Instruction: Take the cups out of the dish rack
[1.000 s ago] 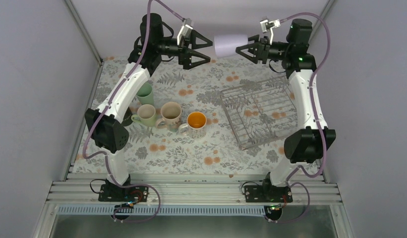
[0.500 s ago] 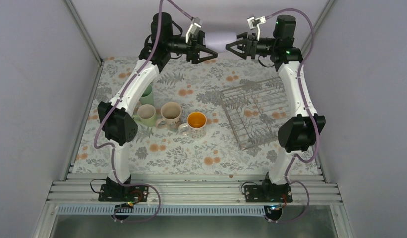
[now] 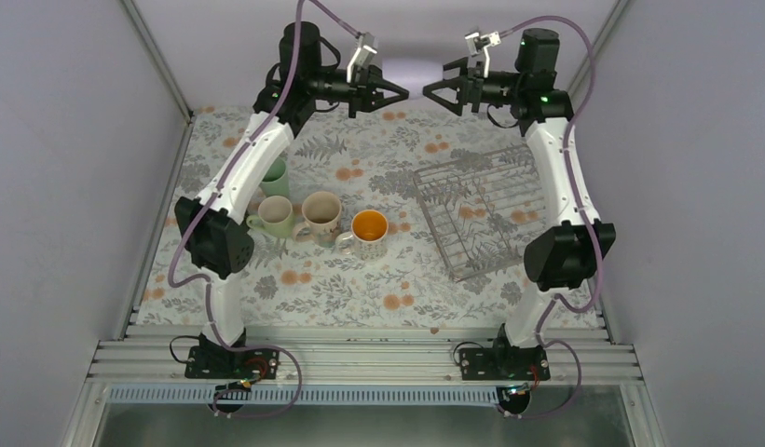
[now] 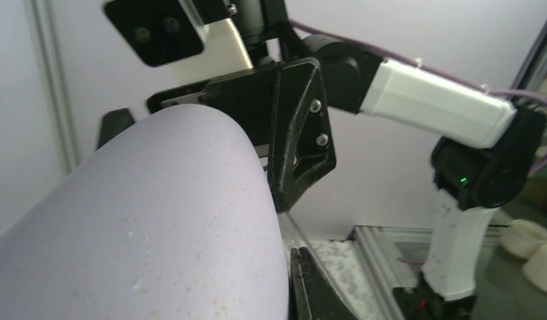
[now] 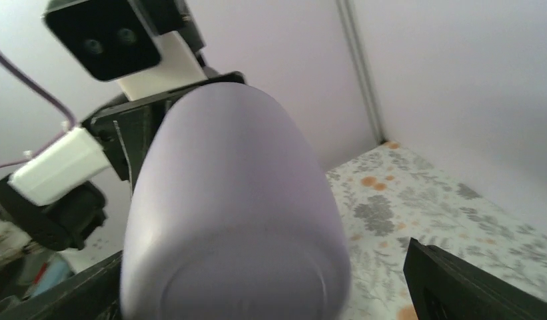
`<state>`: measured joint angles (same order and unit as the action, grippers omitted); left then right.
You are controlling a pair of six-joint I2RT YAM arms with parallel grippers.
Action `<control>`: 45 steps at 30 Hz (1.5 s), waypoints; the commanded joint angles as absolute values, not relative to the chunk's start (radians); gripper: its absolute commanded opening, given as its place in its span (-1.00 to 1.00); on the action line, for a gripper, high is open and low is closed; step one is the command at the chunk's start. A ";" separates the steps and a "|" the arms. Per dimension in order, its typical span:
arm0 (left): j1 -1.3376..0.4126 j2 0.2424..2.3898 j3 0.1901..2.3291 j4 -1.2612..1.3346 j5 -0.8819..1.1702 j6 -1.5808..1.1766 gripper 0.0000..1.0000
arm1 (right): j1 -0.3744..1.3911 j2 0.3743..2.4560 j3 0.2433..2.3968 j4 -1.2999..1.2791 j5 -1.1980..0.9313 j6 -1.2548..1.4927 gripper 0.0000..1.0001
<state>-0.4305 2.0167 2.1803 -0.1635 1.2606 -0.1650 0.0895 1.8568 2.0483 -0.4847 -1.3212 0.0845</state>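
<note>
The lavender tumbler [image 3: 414,69] hangs high at the back of the cell, between the two grippers. My left gripper [image 3: 401,91] is shut on it; in the left wrist view the tumbler [image 4: 157,227] fills the left side with one dark finger [image 4: 314,287] pressed against its wall. My right gripper [image 3: 431,91] is open around the tumbler's base [image 5: 237,227], with a gap showing to its right finger [image 5: 464,280]. The dish rack [image 3: 485,209] holds no cups. On the cloth stand a green tumbler [image 3: 273,172], a pale green mug [image 3: 276,214], a cream patterned mug [image 3: 321,211] and an orange-inside mug [image 3: 369,228].
A floral cloth [image 3: 360,279] covers the table. Grey walls close in on the left, back and right. The left arm's elbow [image 3: 211,237] hangs over the cloth just left of the mugs. The right arm's elbow [image 3: 565,256] sits by the rack's near right corner.
The left gripper has shut on the lavender tumbler and the right gripper has opened off it. Both arms drew a little closer together.
</note>
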 commanded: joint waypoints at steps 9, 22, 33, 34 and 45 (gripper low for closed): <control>-0.391 1.960 2.431 -0.854 0.632 0.563 -0.95 | -0.044 1.826 2.131 -1.005 -0.557 -0.411 1.00; -0.328 2.122 2.430 -1.235 0.040 1.035 -0.95 | -0.104 1.620 1.833 -1.022 -0.220 -0.570 1.00; -0.371 2.210 2.275 -1.358 -0.202 1.175 -0.95 | -0.104 1.545 1.808 -1.046 -0.260 -0.585 1.00; -0.376 2.208 2.243 -1.358 -0.215 1.180 -0.95 | -0.104 1.534 1.799 -1.045 -0.265 -0.589 1.00; -0.415 2.279 2.277 -1.358 -0.134 1.158 -0.95 | -0.107 1.493 1.702 -1.018 -0.281 -0.604 1.00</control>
